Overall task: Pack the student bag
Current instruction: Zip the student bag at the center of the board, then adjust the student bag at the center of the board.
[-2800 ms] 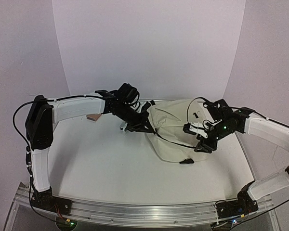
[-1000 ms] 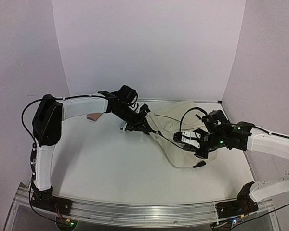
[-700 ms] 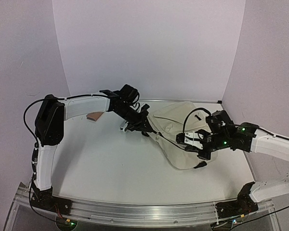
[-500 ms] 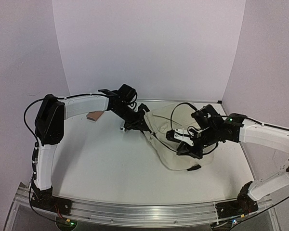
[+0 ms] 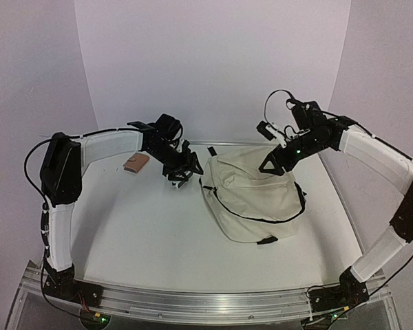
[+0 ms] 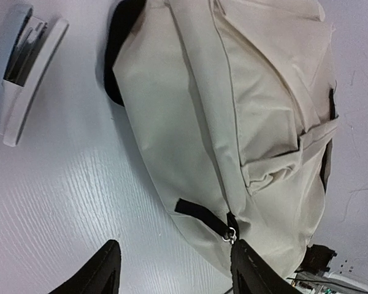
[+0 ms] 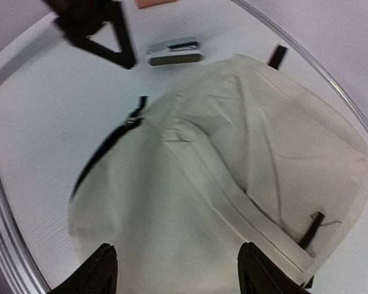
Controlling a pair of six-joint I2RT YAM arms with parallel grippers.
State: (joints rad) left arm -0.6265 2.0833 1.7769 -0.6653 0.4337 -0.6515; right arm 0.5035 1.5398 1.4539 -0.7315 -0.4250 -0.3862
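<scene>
The student bag [image 5: 251,196] is a cream fabric backpack with black zippers, lying slumped on the white table right of centre. My left gripper [image 5: 183,168] hovers just left of the bag, open and holding nothing. In the left wrist view its gripper [image 6: 179,272] frames bare table and the bag's [image 6: 233,122] edge, with a black zipper pull [image 6: 232,233] close to the right finger. My right gripper [image 5: 272,165] is raised over the bag's far right part and also open. The right wrist view shows that gripper [image 7: 181,269] wide apart above the bag's cloth [image 7: 221,184], not touching it.
A grey-white stapler [image 6: 24,61] lies on the table just left of the bag, under the left gripper, and also shows in the right wrist view as the stapler [image 7: 173,52]. A small pink object [image 5: 135,163] sits at the back left. Curved white walls close the table behind.
Both grippers opened and let go of the bag. The right arm lifted and swung back toward the far right. The left gripper drew off left. The bag settled flatter on the table.
</scene>
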